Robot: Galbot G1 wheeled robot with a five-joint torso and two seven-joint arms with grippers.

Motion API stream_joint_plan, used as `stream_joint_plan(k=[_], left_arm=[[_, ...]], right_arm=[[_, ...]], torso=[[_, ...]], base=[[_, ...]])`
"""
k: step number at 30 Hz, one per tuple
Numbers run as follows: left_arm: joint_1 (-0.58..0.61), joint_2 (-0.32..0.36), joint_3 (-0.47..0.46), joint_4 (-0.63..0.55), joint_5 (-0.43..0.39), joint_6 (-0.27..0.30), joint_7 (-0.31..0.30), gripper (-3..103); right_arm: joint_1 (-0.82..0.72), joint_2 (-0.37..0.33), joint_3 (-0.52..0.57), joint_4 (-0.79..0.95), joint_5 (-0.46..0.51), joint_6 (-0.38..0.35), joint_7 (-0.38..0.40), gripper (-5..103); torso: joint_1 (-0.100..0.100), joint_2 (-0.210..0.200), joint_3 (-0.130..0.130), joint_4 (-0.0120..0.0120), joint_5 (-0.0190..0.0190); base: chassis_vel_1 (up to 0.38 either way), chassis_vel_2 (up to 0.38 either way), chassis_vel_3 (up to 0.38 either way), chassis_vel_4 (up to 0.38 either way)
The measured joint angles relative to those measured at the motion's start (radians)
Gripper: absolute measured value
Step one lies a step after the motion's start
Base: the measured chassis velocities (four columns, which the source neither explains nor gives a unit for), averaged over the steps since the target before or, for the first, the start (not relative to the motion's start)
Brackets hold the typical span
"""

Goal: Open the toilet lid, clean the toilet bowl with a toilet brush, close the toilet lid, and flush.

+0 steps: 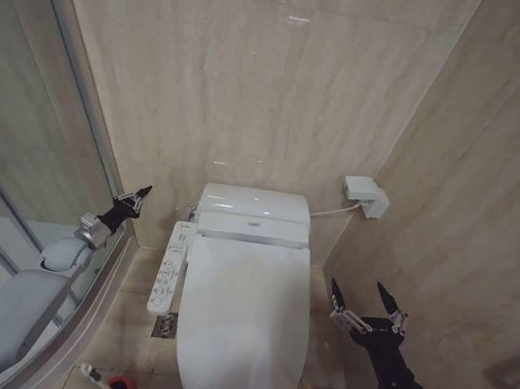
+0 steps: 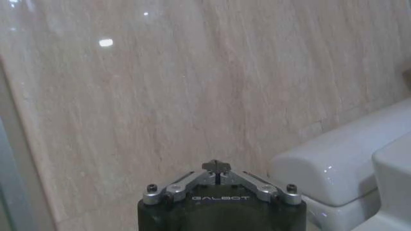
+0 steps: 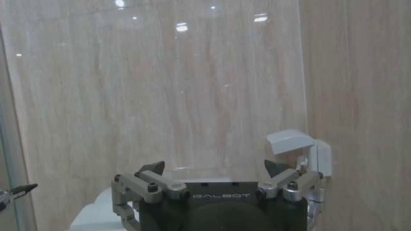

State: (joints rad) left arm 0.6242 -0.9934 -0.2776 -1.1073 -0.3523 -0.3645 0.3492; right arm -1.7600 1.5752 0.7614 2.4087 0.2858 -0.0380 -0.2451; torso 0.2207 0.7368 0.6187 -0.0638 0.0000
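A glossy white oval toilet lid [image 1: 243,324] is seen lying shut over the bowl, its smooth plastic surface catching soft reflections. Behind it a rounded white tank [image 1: 254,212] is set against a wall of polished beige stone tiles [image 1: 258,77] veined with faint vertical streaks. A narrow white button panel [image 1: 171,266] is mounted along the toilet's left side, just beside the lid. On the tiled floor, near the lower left of the toilet, the toilet brush [image 1: 104,384] is found: a thin white stick handle leaning out of a small round red holder. A curved glass shower enclosure [image 1: 22,149] with a metal frame is seen to the left. A small white boxy fixture [image 1: 366,195] is fixed to the right wall, with a thin cable leading to the tank. The left gripper [image 1: 139,196] is held raised beside the shower glass, left of the tank, its slim metal fingers pressed together to a point. The right gripper [image 1: 363,297] is held to the right of the lid, apart from it, its dark pointed fingers spread wide with nothing between them.
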Motion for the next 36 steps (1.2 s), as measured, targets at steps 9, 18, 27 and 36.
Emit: stream_joint_plan(k=[9, 18, 27, 36], left_arm=[[-0.037, -0.008, 0.054, 0.081, -0.006, -0.063, 0.058, 0], [-0.114, -0.036, 0.148, 0.194, -0.037, -0.093, 0.116, 0], [-0.141, -0.069, 0.182, 0.282, -0.018, -0.132, 0.171, 0], [-0.142, -0.063, 0.192, 0.321, -0.005, -0.172, 0.221, 0]], right_arm=[[0.000, 0.000, 0.000, 0.000, 0.000, 0.000, 0.000, 100], [0.000, 0.000, 0.000, 0.000, 0.000, 0.000, 0.000, 100], [0.000, 0.000, 0.000, 0.000, 0.000, 0.000, 0.000, 100], [0.000, 0.000, 0.000, 0.000, 0.000, 0.000, 0.000, 100]], torso=[[0.000, 0.000, 0.000, -0.0001, -0.0001], [0.000, 0.000, 0.000, 0.0000, 0.0000], [0.000, 0.000, 0.000, 0.0001, -0.0001], [0.000, 0.000, 0.000, -0.0001, 0.0000]], base=[[-0.025, 0.032, 0.022, -0.033], [0.000, 0.000, 0.000, 0.000], [0.000, 0.000, 0.000, 0.000], [0.000, 0.000, 0.000, 0.000]])
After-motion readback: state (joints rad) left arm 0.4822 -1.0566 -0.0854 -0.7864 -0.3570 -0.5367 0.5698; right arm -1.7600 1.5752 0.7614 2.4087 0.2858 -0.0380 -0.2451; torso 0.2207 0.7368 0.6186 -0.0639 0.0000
